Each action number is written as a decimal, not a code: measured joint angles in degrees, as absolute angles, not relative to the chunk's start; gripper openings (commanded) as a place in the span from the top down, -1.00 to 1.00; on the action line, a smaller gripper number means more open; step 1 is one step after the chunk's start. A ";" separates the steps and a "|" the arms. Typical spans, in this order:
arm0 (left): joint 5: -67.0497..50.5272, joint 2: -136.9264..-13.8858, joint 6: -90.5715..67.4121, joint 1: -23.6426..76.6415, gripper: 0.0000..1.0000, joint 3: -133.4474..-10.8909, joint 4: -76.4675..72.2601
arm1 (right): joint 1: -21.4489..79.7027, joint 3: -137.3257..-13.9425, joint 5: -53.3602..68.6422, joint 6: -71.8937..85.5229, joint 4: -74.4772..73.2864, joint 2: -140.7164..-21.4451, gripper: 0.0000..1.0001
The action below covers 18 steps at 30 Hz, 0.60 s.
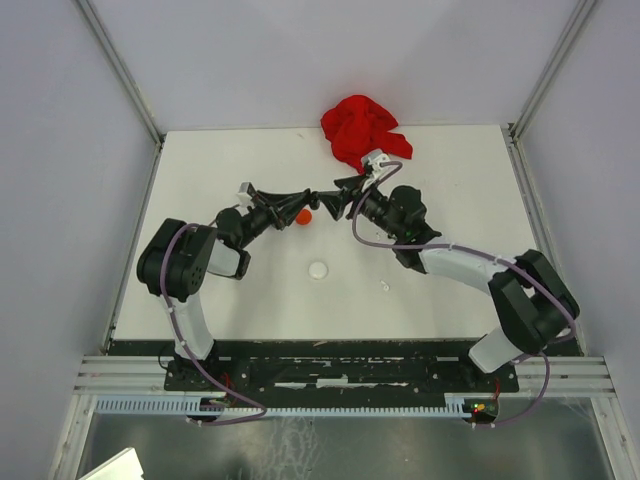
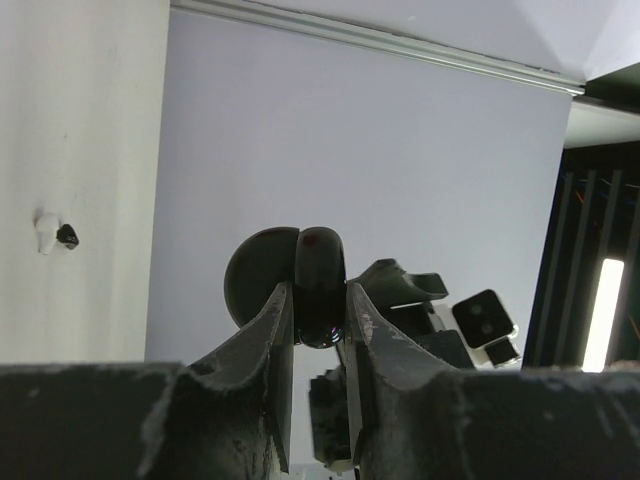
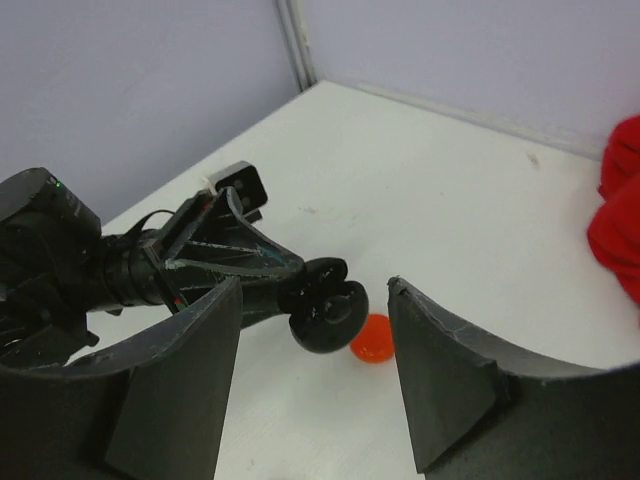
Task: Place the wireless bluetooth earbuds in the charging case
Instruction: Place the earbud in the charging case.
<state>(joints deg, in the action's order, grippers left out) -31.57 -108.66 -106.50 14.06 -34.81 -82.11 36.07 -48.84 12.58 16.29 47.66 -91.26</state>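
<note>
My left gripper (image 2: pixel 320 290) is shut on a round black charging case (image 2: pixel 318 285) and holds it above the table; it shows in the top view (image 1: pixel 306 200) too. The case (image 3: pixel 328 303) is hinged open, its inside facing my right wrist camera. My right gripper (image 3: pixel 315 284) is open and empty, its fingers on either side of the case and a little short of it; in the top view it (image 1: pixel 336 194) faces the left gripper tip to tip. Small earbuds lie on the table; the left wrist view shows a white and black one (image 2: pixel 52 232).
A round orange disc (image 3: pixel 373 338) lies on the table just under the held case (image 1: pixel 303 215). A white disc (image 1: pixel 319 269) lies nearer the arms. A crumpled red cloth (image 1: pixel 362 130) sits at the back edge, behind my right gripper.
</note>
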 measured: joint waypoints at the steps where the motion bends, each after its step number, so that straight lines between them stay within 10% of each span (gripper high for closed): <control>1: -31.57 -108.66 -105.95 14.06 0.94 -34.81 -81.67 | 35.90 -48.99 11.66 16.40 45.91 -89.65 -0.40; 18: -31.57 -97.89 -89.49 14.06 0.94 -35.75 -62.35 | 35.51 -73.19 -1.80 15.64 -9.30 -95.42 -0.43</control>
<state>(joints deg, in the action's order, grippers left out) -31.57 -97.89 -89.49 14.06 -35.75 -62.35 35.51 -73.19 -1.80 15.64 -9.30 -95.42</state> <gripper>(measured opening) 0.286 0.717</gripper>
